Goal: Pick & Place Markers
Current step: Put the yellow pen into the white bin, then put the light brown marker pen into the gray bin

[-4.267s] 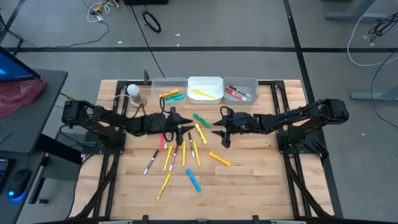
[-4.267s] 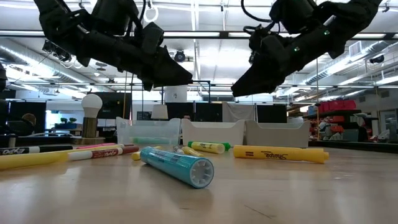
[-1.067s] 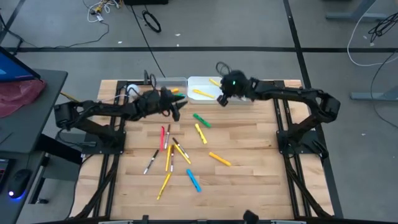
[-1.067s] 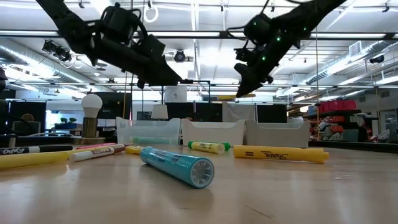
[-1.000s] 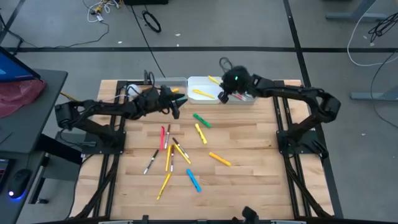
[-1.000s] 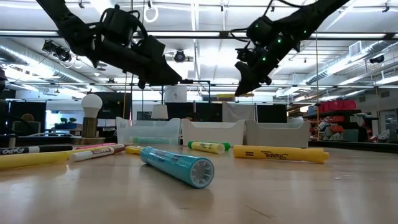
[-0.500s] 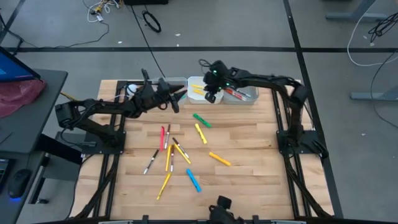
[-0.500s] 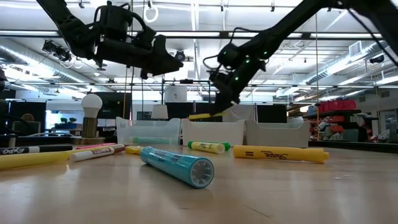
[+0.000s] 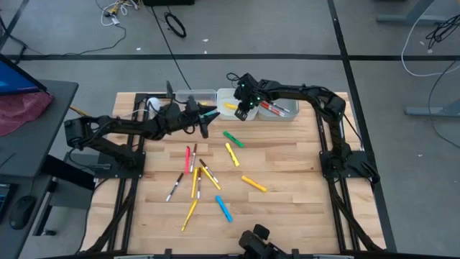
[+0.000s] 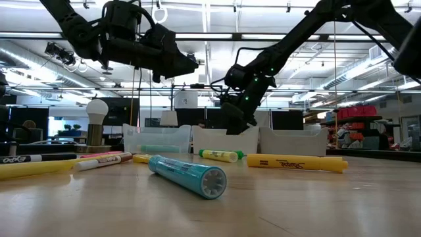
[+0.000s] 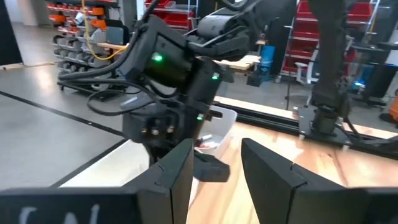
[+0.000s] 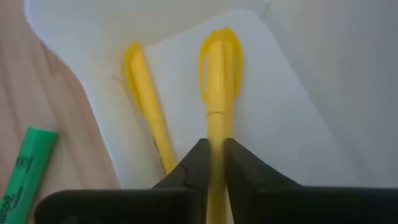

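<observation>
Markers, general: light, stiff, smooth-barrelled, apt to roll on a flat top; judged unlikely to break in a short drop. Grip across the barrel near mid-length, fingers square to the long axis, to prevent pivoting.

Left gripper (image 9: 203, 119): above the far part of the table (image 9: 302, 187), just beside the left bin (image 9: 188, 94). Fingers apart in the left wrist view, nothing visible between them. Green tip close to it in the high view; held or not, impossible to tell.

Loose markers (image 9: 194, 180): clustered mid-table, several touching or crossing. Take the outlying ones first; avoid closing on two barrels at once. Further singles to the right: green marker (image 9: 231, 138), short yellow marker (image 9: 231, 153), orange marker (image 9: 253, 184), blue marker (image 9: 224, 208), each well apart from its neighbours, with open wood all round for a straight descent.

Right gripper (image 12: 214, 149): low over the middle bin (image 12: 298, 124), clamped on the held yellow marker (image 12: 219, 81), grip towards one end, free end pointing into the bin. Second yellow marker (image 12: 146, 106) flat on the bin floor just beside it. Step in hand, by judgement: release into the bin. Drop short; bounce unlikely.

Right bin (image 9: 284, 117): just beside the middle bin, red markers inside, partly under the right arm.

Clearance: bin walls thin and upright; lift clear of the rim before any sideways travel. Both grippers near each other at the bins; keep the paths apart.
</observation>
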